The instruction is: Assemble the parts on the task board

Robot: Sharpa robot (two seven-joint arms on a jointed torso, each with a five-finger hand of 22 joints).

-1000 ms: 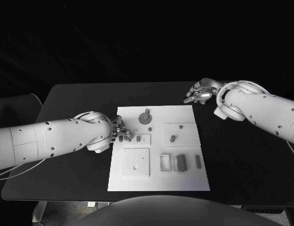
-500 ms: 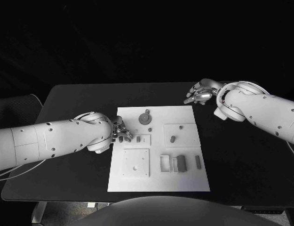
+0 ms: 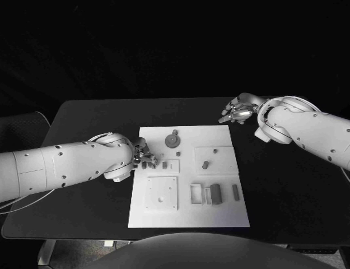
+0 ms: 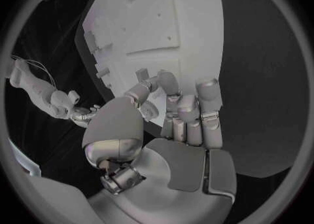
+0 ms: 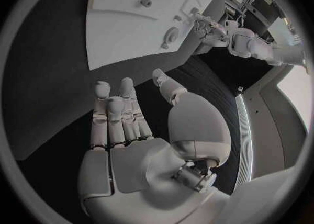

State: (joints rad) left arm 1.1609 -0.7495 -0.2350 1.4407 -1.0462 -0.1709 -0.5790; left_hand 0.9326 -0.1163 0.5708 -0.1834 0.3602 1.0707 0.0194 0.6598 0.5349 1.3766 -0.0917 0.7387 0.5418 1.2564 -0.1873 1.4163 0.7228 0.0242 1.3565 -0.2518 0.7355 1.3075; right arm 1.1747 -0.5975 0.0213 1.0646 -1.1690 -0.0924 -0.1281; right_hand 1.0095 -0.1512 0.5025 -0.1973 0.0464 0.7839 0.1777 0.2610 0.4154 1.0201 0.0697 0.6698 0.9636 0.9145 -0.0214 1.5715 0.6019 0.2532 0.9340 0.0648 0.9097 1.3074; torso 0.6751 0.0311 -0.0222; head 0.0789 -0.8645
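Task board [image 3: 189, 179], a white plate, lies in the middle of the black table [image 3: 295, 185], its long side running away from the robot. Grey parts rest on it: a round disc-like part [image 3: 172, 139] near the far edge, a small peg [image 3: 205, 165] on a raised square right of centre, and a dark upright block [image 3: 216, 194] with a thin bar [image 3: 236, 193] just beside it toward the near right. A raised square plate [image 3: 162, 193] sits at the near left.

Left hand [image 3: 145, 155] rests at the board's left edge, fingers curled down onto the board beside a small rectangular recess [image 3: 169, 165]; the left wrist view shows the fingertips [image 4: 167, 84] bent against the white surface, but whether they hold a part cannot be told.

Right hand [image 3: 238, 111] is off the board, over bare table beyond its far right corner, fingers [image 5: 111, 110] extended side by side and holding nothing.
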